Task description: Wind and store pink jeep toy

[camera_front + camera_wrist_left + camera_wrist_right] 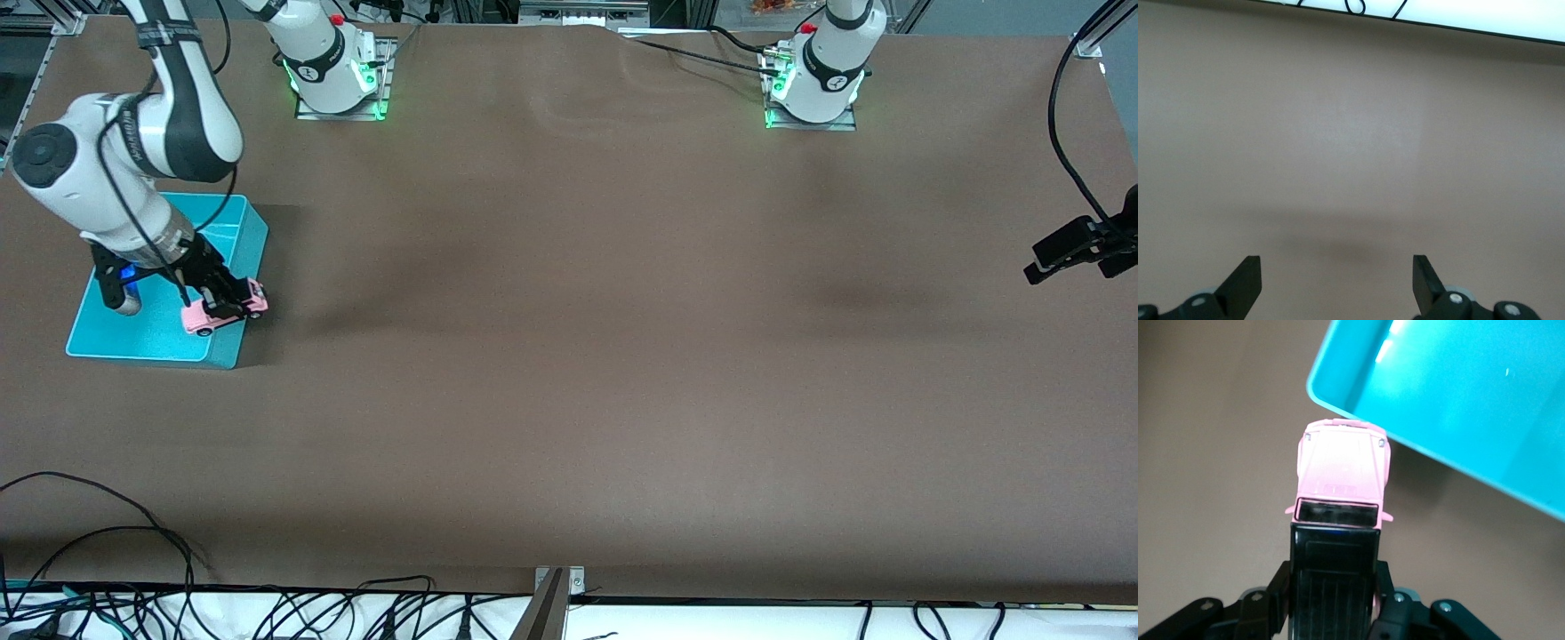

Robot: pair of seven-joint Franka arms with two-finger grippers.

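The pink jeep toy (227, 311) (1345, 463), small and boxy with a flat black roof, is held in the air by my right gripper (229, 298) (1333, 580), which is shut on its sides. It hangs over the rim of the teal bin (151, 324) (1458, 393), on the side toward the left arm's end of the table. In the right wrist view its nose just reaches the bin's corner and most of its body is over bare table. My left gripper (1067, 253) (1337, 267) waits open and empty above the table at the left arm's end.
The teal bin's visible floor holds nothing. A brown cloth (569, 356) covers the whole table. Cables (267, 613) run along the table edge nearest the front camera.
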